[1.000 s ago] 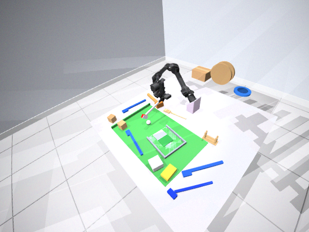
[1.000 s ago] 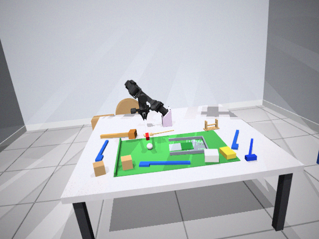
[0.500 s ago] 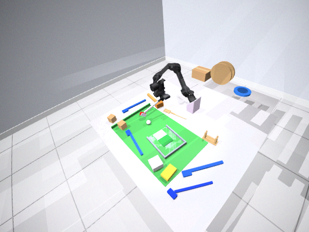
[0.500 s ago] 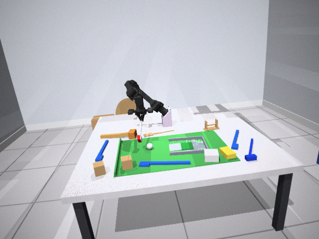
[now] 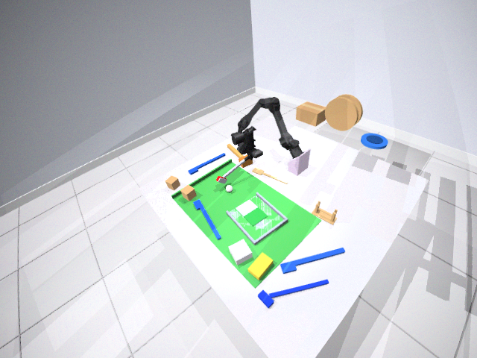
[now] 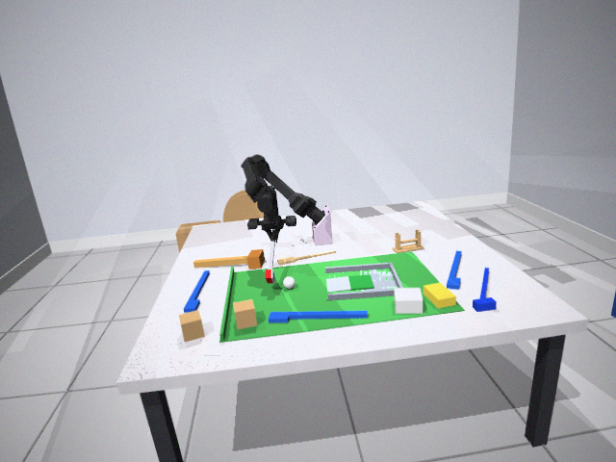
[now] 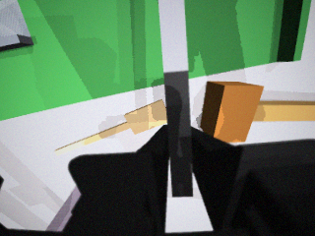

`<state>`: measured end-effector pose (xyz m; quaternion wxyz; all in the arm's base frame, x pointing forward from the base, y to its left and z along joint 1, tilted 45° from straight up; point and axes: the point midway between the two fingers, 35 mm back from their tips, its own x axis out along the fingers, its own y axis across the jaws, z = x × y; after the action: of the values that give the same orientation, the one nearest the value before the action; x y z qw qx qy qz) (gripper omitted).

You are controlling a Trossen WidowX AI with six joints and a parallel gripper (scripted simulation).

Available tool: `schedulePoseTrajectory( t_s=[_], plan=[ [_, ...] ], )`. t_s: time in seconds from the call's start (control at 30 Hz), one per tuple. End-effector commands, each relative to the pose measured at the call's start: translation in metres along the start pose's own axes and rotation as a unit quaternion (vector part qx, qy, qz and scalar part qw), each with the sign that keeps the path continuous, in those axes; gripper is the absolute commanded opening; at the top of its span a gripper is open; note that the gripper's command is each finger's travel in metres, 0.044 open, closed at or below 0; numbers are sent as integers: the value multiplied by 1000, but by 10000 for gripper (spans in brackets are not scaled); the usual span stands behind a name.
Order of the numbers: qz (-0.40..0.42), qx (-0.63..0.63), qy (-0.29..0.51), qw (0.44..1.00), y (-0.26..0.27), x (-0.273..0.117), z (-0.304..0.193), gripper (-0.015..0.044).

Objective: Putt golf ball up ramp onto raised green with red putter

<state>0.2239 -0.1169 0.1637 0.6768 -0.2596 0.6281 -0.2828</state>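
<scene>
Black hand is clamped on the grey shaft of the red-headed putter; shaft hangs near-vertical, red head low over the green rectangular mat, near its far-left corner. White golf ball sits on the mat just right of the head; whether they touch is unclear. Between ball and the grey-walled raised green is bare mat, with the pale ramp at the pen's near end facing the ball.

Crowding: long blue bar lies along the mat's front, tan wooden cube at its left edge, white block and yellow block at the right end. Wooden mallet and thin wooden spatula lie on the white surface just behind the mat.
</scene>
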Motion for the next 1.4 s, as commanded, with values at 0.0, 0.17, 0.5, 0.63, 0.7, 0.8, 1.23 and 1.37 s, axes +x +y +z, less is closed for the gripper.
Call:
schedulePoseTrajectory(
  t_s=[0.0, 0.17, 0.5, 0.63, 0.7, 0.8, 1.23, 1.37],
  plan=[
    [0, 0, -3, 1000, 0, 5, 0, 0],
    [0, 0, -3, 1000, 0, 13, 0, 0],
    [-3, 1, 0, 1000, -1, 19, -1, 0],
    [-3, 1, 0, 1000, -1, 19, -1, 0],
    [-2, 1, 0, 1000, -2, 19, -1, 0],
    [-2, 1, -1, 1000, -8, 19, 0, 0],
    [-2, 0, -4, 1000, -31, 21, 0, 0],
    [1, -4, 0, 1000, -28, 23, -1, 0]
  ],
)
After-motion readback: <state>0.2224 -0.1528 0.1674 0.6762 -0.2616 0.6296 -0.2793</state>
